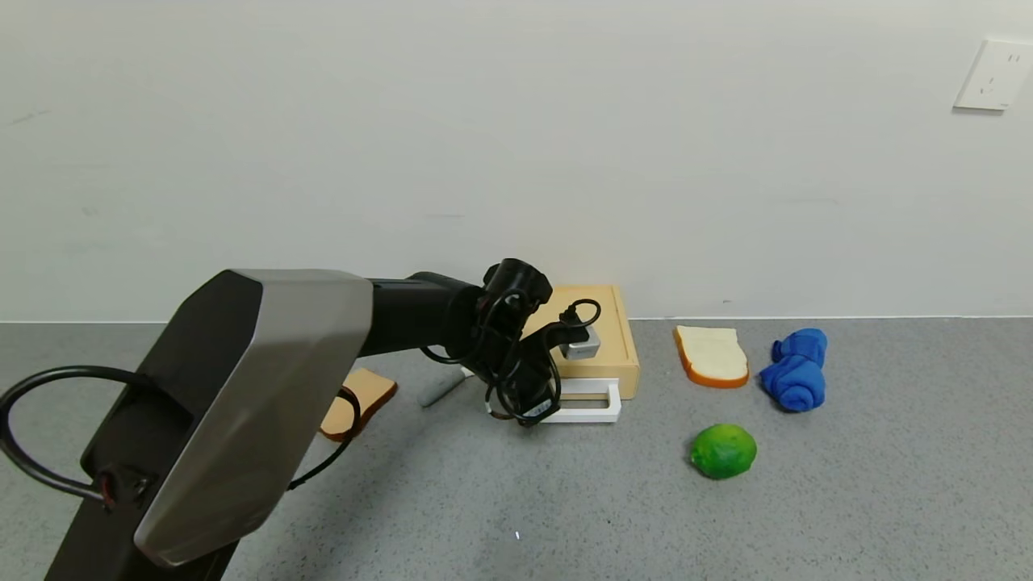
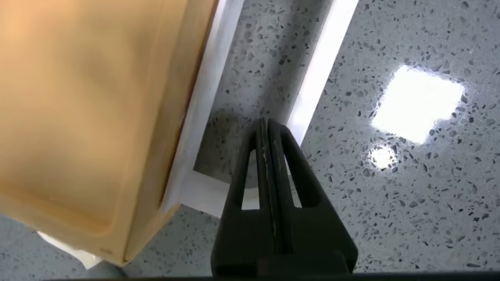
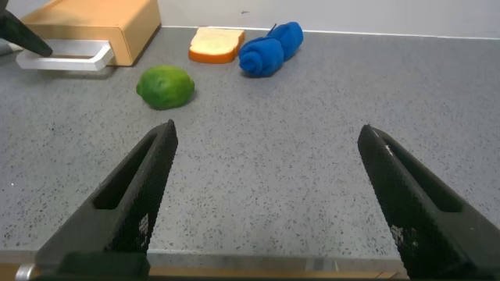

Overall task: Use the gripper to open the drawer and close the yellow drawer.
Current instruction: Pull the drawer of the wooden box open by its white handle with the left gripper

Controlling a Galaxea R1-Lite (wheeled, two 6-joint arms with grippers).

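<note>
The drawer (image 1: 604, 327) is a flat yellow-tan box against the wall, with a white loop handle (image 1: 595, 401) at its front. In the head view its tray looks pushed in. My left gripper (image 1: 537, 415) is shut, fingers pressed together with nothing between them. In the left wrist view its tip (image 2: 266, 126) points into the opening of the handle (image 2: 322, 70), just beside the drawer (image 2: 86, 117). My right gripper (image 3: 266, 136) stays open and well above the table, far from the drawer (image 3: 94, 27).
A bread slice (image 1: 712, 355), a rolled blue cloth (image 1: 795, 371) and a green lime (image 1: 724, 450) lie right of the drawer. Another bread slice (image 1: 359, 399) and a grey stick (image 1: 440, 390) lie to its left, near my left arm. The wall stands close behind.
</note>
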